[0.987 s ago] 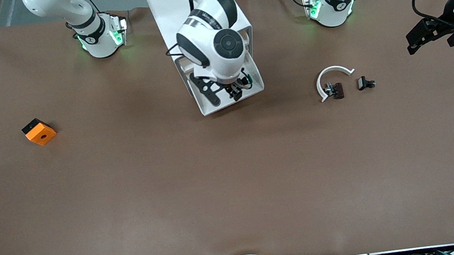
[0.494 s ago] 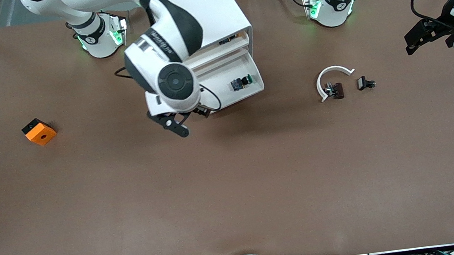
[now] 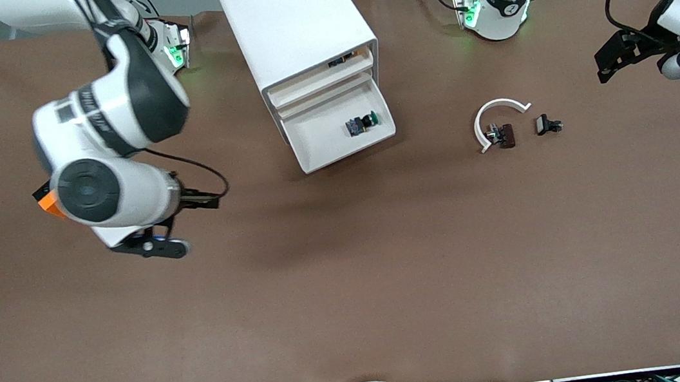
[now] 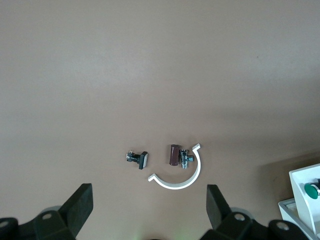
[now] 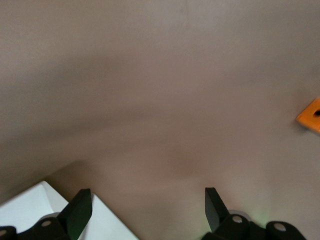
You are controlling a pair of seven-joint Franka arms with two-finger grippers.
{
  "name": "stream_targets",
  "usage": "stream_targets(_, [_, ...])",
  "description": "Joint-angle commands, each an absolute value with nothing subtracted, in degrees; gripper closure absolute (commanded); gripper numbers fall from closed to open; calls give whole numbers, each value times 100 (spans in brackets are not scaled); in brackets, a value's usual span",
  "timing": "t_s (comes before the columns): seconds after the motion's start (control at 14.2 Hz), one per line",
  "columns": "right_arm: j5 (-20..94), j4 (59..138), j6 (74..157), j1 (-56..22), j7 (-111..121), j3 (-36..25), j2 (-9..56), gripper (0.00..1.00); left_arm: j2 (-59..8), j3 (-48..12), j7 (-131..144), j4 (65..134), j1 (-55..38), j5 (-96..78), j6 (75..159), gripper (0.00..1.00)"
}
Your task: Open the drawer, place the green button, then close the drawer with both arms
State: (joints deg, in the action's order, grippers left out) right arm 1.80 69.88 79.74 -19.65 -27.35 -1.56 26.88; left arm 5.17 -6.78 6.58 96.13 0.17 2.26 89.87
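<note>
The white cabinet (image 3: pixel 293 21) stands between the arms' bases. One drawer (image 3: pixel 319 138) is pulled out. The button (image 3: pixel 361 124), green cap and black body, lies in it toward the left arm's end. My right gripper (image 3: pixel 175 225) is open and empty, in the air beside the orange block. In the right wrist view its fingers (image 5: pixel 80 210) are wide apart over bare table. My left gripper (image 3: pixel 606 62) is open and empty, up over the left arm's end of the table. The left wrist view shows the button's cap (image 4: pixel 312 189) in the drawer's corner (image 4: pixel 300 205).
An orange block (image 3: pixel 47 202) is mostly hidden under my right arm; it shows in the right wrist view (image 5: pixel 311 116). A white curved strip (image 3: pixel 496 114) with small black-brown parts (image 3: pixel 505 135) and a black part (image 3: pixel 547 124) lie toward the left arm's end.
My right arm has swung from over the open drawer out to beside the orange block, leaving the button in the drawer. The left gripper has shifted slightly toward the cabinet.
</note>
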Motion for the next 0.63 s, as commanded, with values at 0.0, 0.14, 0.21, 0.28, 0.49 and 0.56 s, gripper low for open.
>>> stream_targets(0.0, [44, 7066, 7901, -1479, -1665, -35, 2304, 0, 142, -974, 685, 9659, 79, 220, 9403, 0])
stream_targets(0.14, [44, 7075, 7709, -987, -813, -26, 2110, 0, -305, -1282, 912, 9659, 70, 211, 9640, 0])
stream_targets(0.21, [44, 7084, 7708, -749, -417, -26, 2005, 0, -508, -1457, 1227, 9659, 70, 211, 9772, 0])
stream_targets(0.28, [44, 7084, 7699, -538, -117, -26, 1960, 0, -753, -1633, 1596, 9659, 70, 211, 9913, 0])
stream_targets(0.49, [44, 7110, 7673, -37, 412, -26, 1820, 0, -1404, -2029, 2222, 9668, -52, 211, 10212, 0])
stream_targets(0.56, [35, 7110, 7682, 8, 422, -35, 1802, 0, -1572, -2048, 2406, 9685, -157, 211, 10317, 0])
